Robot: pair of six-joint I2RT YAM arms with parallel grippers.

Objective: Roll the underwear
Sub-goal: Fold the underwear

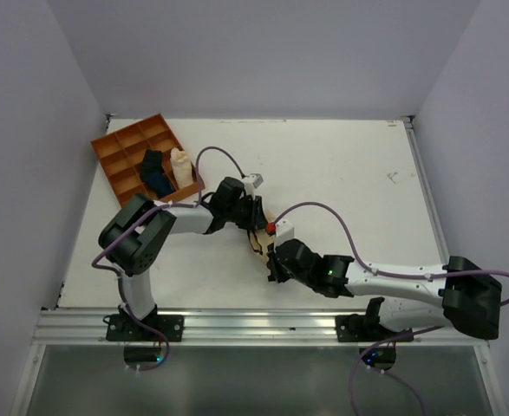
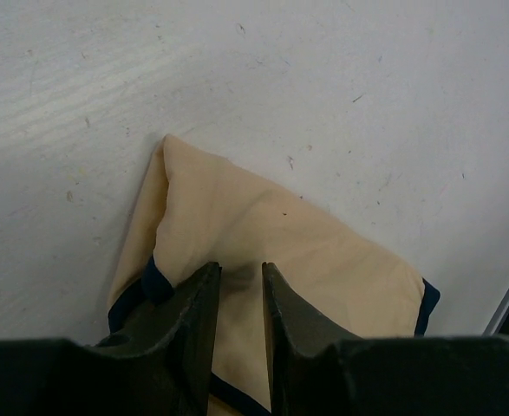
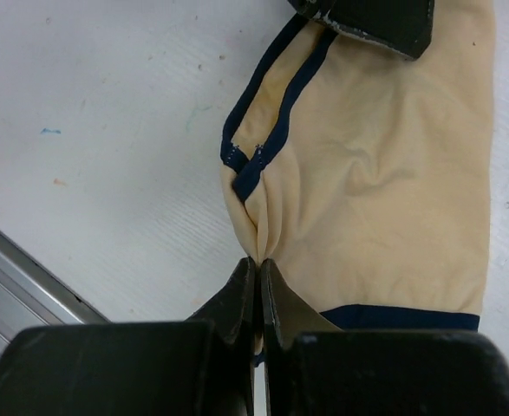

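The underwear (image 1: 259, 237), beige cloth with a thin dark edge band, lies on the white table between my two grippers. In the left wrist view it (image 2: 271, 217) spreads out flat under my left gripper (image 2: 241, 267), whose jaws stand a narrow gap apart with a fold of the cloth between the tips. In the right wrist view my right gripper (image 3: 259, 260) is shut tight on a pinched pleat at the underwear's (image 3: 384, 173) edge. My left gripper (image 1: 252, 217) is at its far side and my right gripper (image 1: 271, 260) at its near side.
An orange compartment tray (image 1: 115, 156) stands at the back left, holding a dark blue roll (image 1: 154, 172) and a cream roll (image 1: 181, 166). A metal rail (image 1: 263, 322) runs along the table's near edge, close to my right gripper (image 3: 11, 277).
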